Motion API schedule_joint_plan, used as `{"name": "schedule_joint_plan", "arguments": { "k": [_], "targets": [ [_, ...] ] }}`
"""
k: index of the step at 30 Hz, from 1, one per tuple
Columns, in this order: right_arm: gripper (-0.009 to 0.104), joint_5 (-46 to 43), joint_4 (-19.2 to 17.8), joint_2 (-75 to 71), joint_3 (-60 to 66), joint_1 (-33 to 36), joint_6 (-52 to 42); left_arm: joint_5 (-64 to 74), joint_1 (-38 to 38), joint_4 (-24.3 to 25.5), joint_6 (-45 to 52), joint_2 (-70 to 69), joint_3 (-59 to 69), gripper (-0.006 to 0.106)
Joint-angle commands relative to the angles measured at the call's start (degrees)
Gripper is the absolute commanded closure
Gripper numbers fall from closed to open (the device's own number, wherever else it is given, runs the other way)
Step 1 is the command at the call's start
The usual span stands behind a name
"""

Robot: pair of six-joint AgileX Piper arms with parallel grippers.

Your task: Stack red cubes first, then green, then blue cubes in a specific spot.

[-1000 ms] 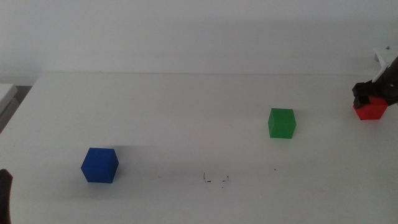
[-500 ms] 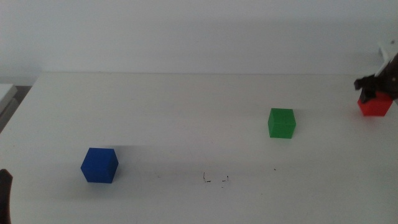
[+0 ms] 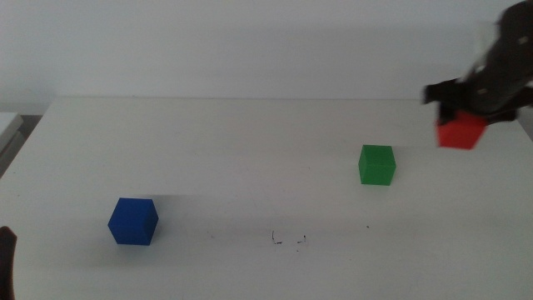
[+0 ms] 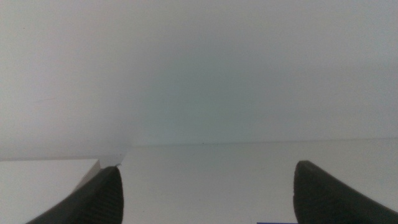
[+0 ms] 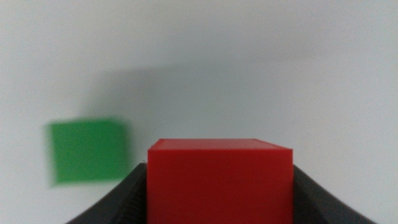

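The right gripper (image 3: 463, 125) clamps the red cube (image 3: 460, 132) between its jaws and has lifted it off the white table (image 3: 250, 158), moving it inward from the right edge toward the green cube (image 3: 376, 164). The blue cube (image 3: 133, 221) and pen-drawn corner marks (image 3: 289, 241) are unchanged. The left gripper (image 4: 205, 193) waits with jaws apart, facing a pale wall

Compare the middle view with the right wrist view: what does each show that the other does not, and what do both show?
Only the middle view shows the blue cube, the corner marks and the left gripper waiting at the bottom edge. Only the right wrist view shows, close up, the jaws shut on the red cube. Both show the red cube, the green cube, the right gripper and the table.
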Motion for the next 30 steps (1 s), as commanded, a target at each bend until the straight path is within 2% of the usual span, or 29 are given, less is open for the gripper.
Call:
{"name": "schedule_joint_plan", "arguments": {
  "k": [1, 8, 14, 20, 30],
  "targets": [
    [0.081, 0.71, -2.22, -2.08, 1.78, 4.71, 5.39, -0.75, 0.0, 0.18, -0.47, -0.17, 0.02, 0.007],
    [0.081, 1.49, -4.3, -1.48, 1.78, 19.19, 16.53, -0.75, 0.0, 0.18, -0.47, -0.17, 0.02, 0.007],
    [0.081, 0.23, -4.19, 1.72, 1.78, 27.14, 21.69, -0.75, 0.0, 0.18, -0.47, -0.17, 0.02, 0.007],
    [0.08, 0.23, -3.96, 4.83, 1.78, 32.04, 25.35, -0.75, 0.0, 0.18, -0.47, -0.17, 0.02, 0.007],
    [0.08, -1.59, -3.83, 7.1, 1.78, 35.21, 30.12, -0.75, 0.0, 0.18, -0.47, -0.17, 0.02, 0.007]
  ]
}}
